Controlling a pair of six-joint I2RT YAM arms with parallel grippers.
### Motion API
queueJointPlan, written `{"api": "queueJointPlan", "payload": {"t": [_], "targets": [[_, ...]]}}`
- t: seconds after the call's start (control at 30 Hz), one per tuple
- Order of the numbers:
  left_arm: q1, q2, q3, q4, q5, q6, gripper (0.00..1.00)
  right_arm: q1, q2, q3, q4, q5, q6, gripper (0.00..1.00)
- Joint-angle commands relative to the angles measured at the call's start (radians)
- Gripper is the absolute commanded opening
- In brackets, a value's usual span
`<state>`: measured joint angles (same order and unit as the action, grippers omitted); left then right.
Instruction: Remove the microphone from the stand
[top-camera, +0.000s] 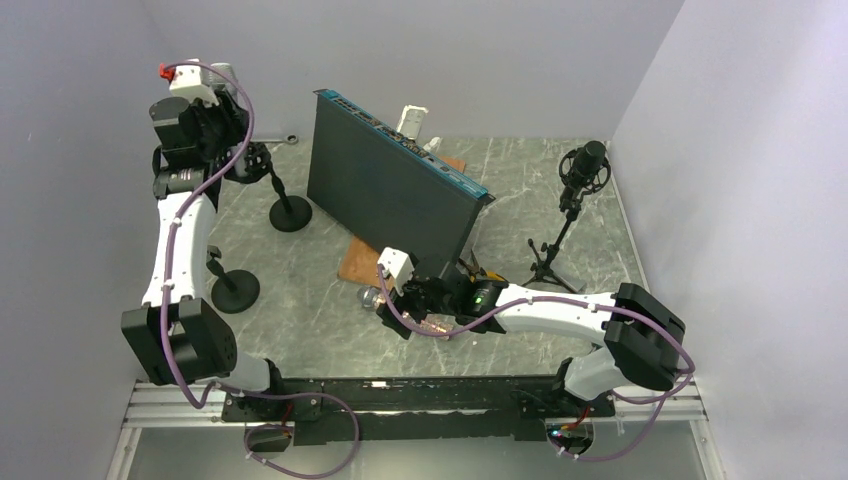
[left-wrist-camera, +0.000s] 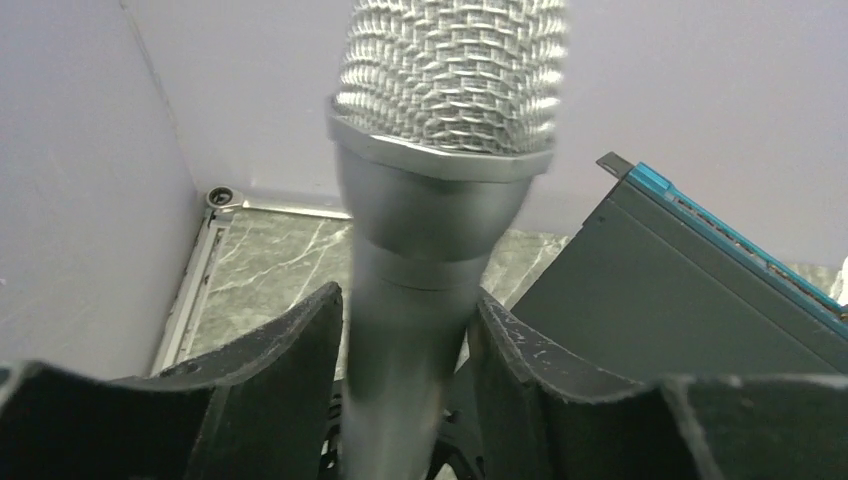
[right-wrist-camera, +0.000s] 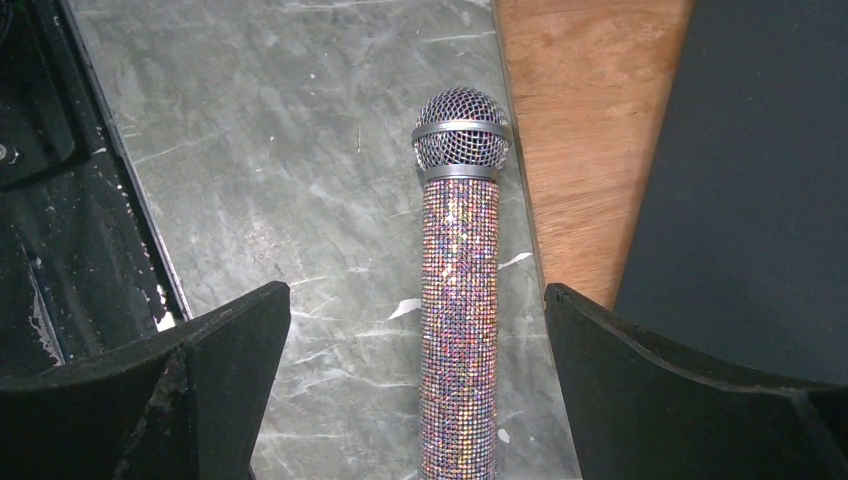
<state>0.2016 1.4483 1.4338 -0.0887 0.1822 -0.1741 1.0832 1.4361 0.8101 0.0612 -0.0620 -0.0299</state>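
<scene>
A silver microphone (left-wrist-camera: 445, 100) with a mesh head stands upright between the fingers of my left gripper (left-wrist-camera: 405, 340). Both pads are closing on its smooth body below the head, but the gripper is not yet shut on it. From above, that gripper (top-camera: 250, 160) sits at the top of the far-left stand, whose round black base (top-camera: 291, 213) rests on the marble table. The stand's clip shows beside the fingers. My right gripper (right-wrist-camera: 418, 340) hangs open over a glitter-covered microphone (right-wrist-camera: 460, 280) lying flat on the table, touching nothing.
A dark flat rack unit (top-camera: 395, 185) leans in the middle, over a wooden board (top-camera: 362, 262). A second round stand base (top-camera: 236, 291) sits near the left arm. A black studio microphone (top-camera: 583, 170) stands on a tripod (top-camera: 550, 265) at the right wall.
</scene>
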Motion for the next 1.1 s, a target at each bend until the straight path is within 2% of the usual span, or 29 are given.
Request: {"api": "queueJointPlan", "payload": {"t": [0.0,0.17,0.33,0.47,0.6,0.73,0.8,0.97,1.07], "targets": [[0.000,-0.024,0.015,0.081,0.050,0.043,0.45,-0.004,-0.019,0.023,0.028,-0.019,0.012,1.00],[0.000,-0.025,0.115,0.047,0.089,0.080,0.27,-0.004,0.004,0.036,0.022,-0.035,0.017,1.00],[-0.009,-0.056,0.155,0.059,0.080,0.110,0.19,-0.005,0.016,0.034,0.029,-0.049,0.021,1.00],[-0.015,-0.120,0.191,0.002,0.043,0.141,0.09,-0.004,0.025,0.024,0.052,-0.048,0.028,1.00],[-0.018,-0.257,0.122,-0.005,0.038,0.059,0.00,-0.005,0.026,0.007,0.089,-0.032,0.029,1.00],[-0.021,-0.408,0.012,-0.067,0.060,-0.119,0.00,-0.006,0.001,-0.004,0.112,-0.003,0.072,1.00],[-0.023,-0.479,-0.051,-0.124,0.119,-0.203,0.00,-0.007,-0.030,-0.018,0.132,0.021,0.084,1.00],[-0.055,-0.612,-0.240,-0.253,0.283,-0.297,0.00,-0.010,-0.123,-0.045,0.136,0.071,0.105,1.00],[-0.094,-0.678,-0.340,-0.339,0.300,-0.333,0.00,-0.011,-0.191,-0.087,0.143,0.102,0.118,1.00]]}}
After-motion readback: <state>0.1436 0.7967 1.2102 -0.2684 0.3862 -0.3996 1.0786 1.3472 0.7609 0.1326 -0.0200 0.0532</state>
